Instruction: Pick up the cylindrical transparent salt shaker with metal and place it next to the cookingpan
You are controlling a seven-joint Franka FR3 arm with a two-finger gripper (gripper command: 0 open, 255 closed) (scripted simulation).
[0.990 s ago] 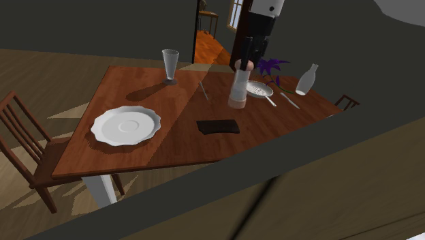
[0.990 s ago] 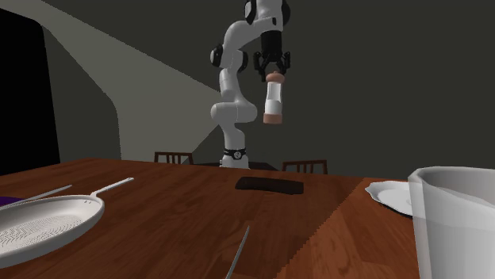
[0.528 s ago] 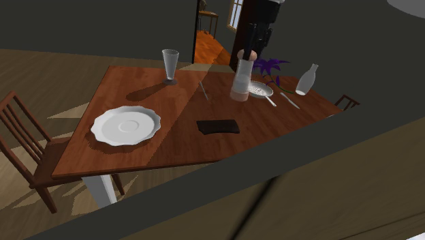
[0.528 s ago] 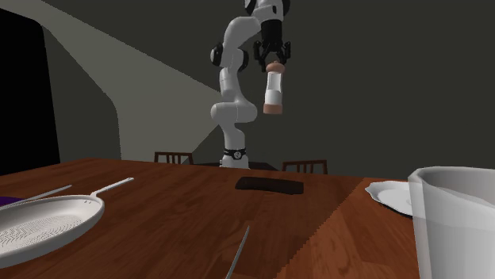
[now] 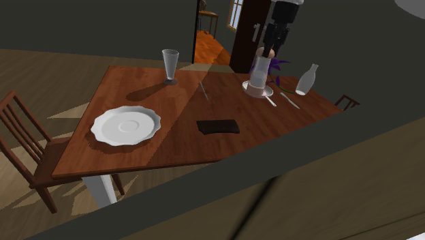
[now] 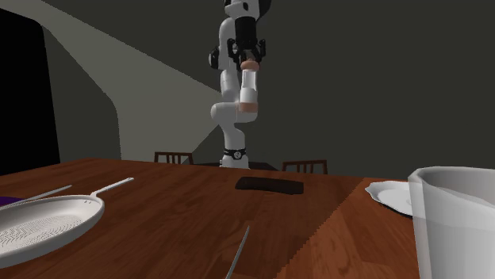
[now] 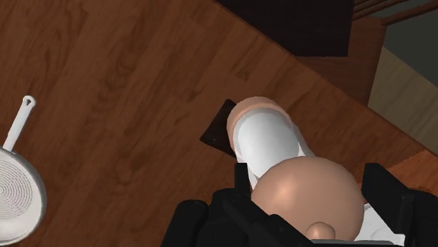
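Dim grey walls surround a dark brown wooden dining table [image 5: 170,146]. An all-black two-finger gripper [image 6: 248,57] is closed on the rounded tan top of a white cylindrical salt shaker with tan ends [image 6: 250,85], holding it high above the table. In the shoulder view the shaker overlaps a white round pan with a long handle [image 5: 268,93] at the table's one o'clock. A white scalloped plate [image 5: 127,125] lies at eight o'clock, and a flat black rectangle [image 5: 218,126] sits near the centre.

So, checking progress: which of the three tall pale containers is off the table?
The brown-capped shaker, clasped in the gripper and hanging in mid-air. The drinking glass and the white bottle both stand on the table.
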